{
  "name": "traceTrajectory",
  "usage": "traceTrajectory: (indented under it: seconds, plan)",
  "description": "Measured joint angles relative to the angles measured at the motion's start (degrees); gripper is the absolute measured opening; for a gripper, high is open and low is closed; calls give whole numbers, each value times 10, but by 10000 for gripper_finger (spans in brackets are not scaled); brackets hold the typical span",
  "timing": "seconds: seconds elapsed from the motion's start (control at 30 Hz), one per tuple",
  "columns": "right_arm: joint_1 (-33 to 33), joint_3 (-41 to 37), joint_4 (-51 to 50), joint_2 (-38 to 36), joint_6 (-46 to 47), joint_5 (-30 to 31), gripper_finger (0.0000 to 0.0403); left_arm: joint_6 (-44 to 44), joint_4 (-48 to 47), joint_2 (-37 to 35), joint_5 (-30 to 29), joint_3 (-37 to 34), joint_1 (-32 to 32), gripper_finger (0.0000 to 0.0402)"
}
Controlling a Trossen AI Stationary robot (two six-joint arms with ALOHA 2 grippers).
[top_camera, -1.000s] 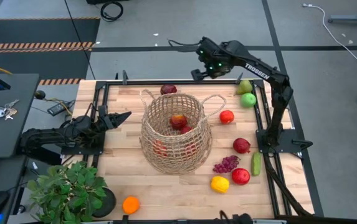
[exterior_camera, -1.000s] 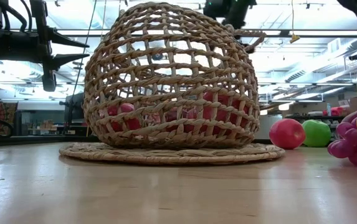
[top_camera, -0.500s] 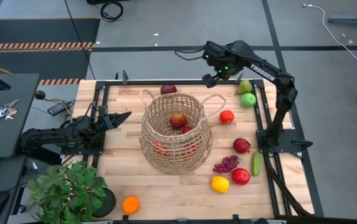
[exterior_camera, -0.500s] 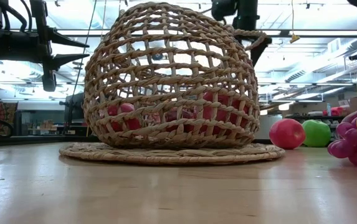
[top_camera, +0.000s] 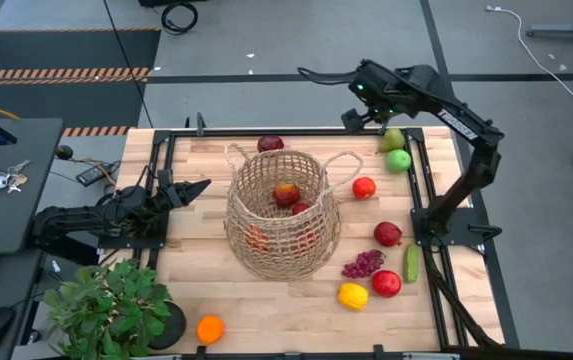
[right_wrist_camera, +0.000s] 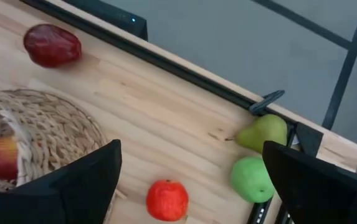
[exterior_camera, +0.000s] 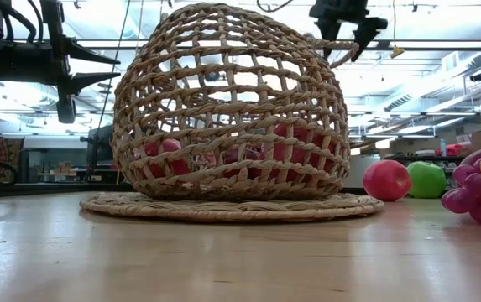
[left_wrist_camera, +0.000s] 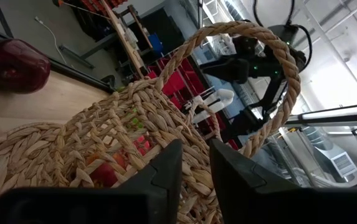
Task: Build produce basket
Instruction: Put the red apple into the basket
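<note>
From above, the basket (top_camera: 282, 212) stands in the middle of the table (top_camera: 206, 290) with red fruit inside; a dark red apple (top_camera: 270, 144) lies just behind its rim, a pear (top_camera: 393, 140) and green apple (top_camera: 398, 160) sit at the far right corner, and grapes (top_camera: 362, 264), a lemon (top_camera: 352, 296) and a cucumber (top_camera: 410, 263) lie at the near right. The right hand (top_camera: 358, 105) hangs over the table's far edge near the pear, its fingers spread wide and empty. The left hand (top_camera: 196, 188) waits partly open, left of the basket. At table level, the basket fills the middle, with red pieces showing through the weave. The left wrist camera shows slightly parted fingers (left_wrist_camera: 166, 174) facing the basket's handle (left_wrist_camera: 271, 68). The right wrist camera looks down on the pear, the green apple and a red apple (right_wrist_camera: 167, 200).
</note>
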Motion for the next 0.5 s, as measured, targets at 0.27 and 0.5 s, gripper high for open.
traceTrajectory:
  seconds: [0.27,0.5]
  plan:
    - [17,-170,23,-91,42,-15,391,0,0,0,0,0,0,89]
    - [30,-414,166,-219,122,-69,391,0,0,0,0,0,0,89]
